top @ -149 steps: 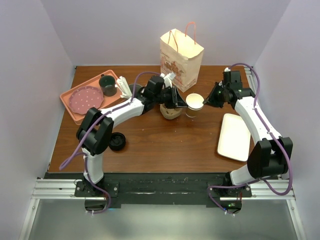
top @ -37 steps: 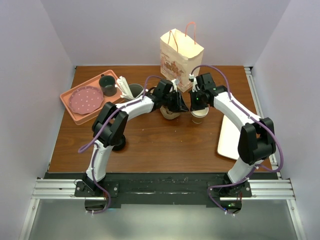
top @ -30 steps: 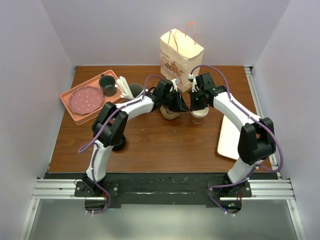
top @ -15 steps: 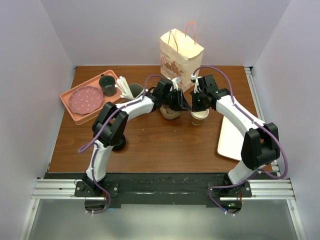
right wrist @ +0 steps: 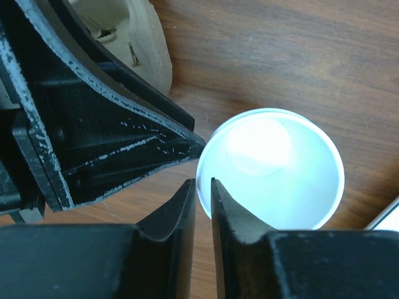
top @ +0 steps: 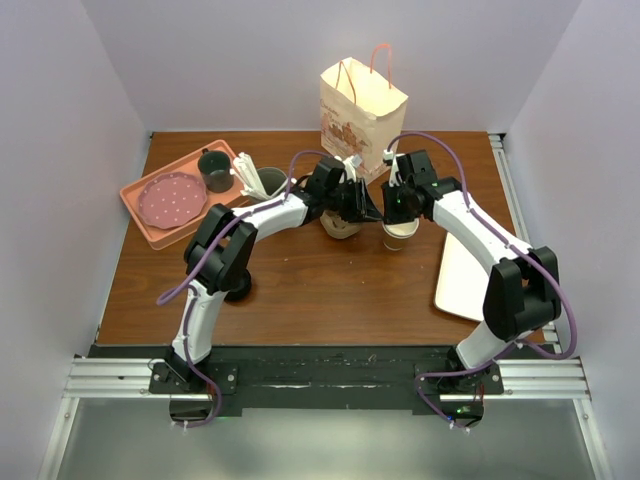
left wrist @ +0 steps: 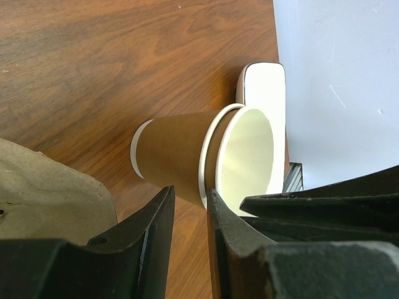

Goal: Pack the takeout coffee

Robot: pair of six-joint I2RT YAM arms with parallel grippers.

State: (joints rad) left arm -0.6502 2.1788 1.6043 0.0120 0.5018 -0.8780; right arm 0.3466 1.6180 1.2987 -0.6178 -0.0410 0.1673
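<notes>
Cup (top: 399, 234) upright on the table (top: 300, 285), just beside the cardboard carrier (top: 341, 228), not yet in a hole. The right gripper (right wrist: 202, 182) has its jaws slightly apart astride the rim; whether the left gripper (left wrist: 190, 192) is clamped on anything, I cannot tell.

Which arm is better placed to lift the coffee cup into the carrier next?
Probably the right: the right gripper straddles the rim of the takeout coffee from above. The left gripper, near the cup carrier, only points at its side.
</notes>
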